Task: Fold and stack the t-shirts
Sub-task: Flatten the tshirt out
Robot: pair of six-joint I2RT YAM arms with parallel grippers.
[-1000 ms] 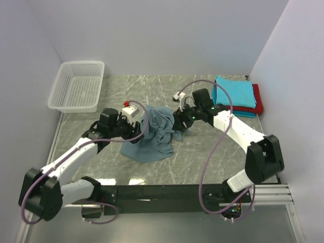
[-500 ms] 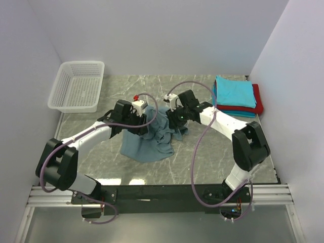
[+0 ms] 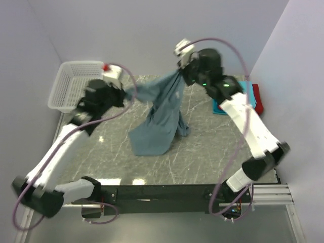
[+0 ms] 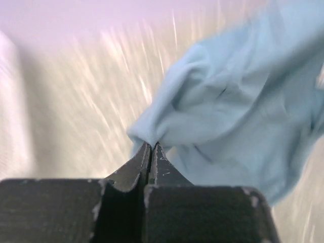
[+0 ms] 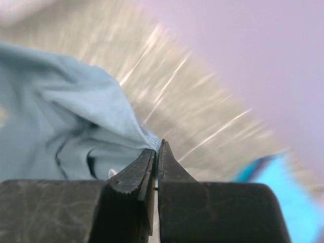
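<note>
grey-blue tee (image 3: 161, 114) between left pincer (image 3: 126, 94) and right pincer (image 3: 181, 74), near mesh basket (image 3: 81, 64)

The large dusty grey-blue cloth t-shirt (image 3: 161, 116) is showing plain, with no print, and is looking paler sky-blue in both wrist views. The grey stone-look tabletop (image 3: 202, 152) is showing white marble veining. The folded turquoise shirts (image 3: 244, 86) and folded red shirt (image 3: 256, 97) are showing plain. The white plastic basket (image 3: 76, 88) is showing a mesh grid.

Two arms at work: one left arm (image 3: 63, 142), one right arm (image 3: 248, 124).
Four shirts show: one grey-blue t-shirt (image 3: 161, 116), two turquoise folded shirts (image 3: 243, 87), one red folded shirt (image 3: 256, 97); one white mesh basket (image 3: 81, 64).
</note>
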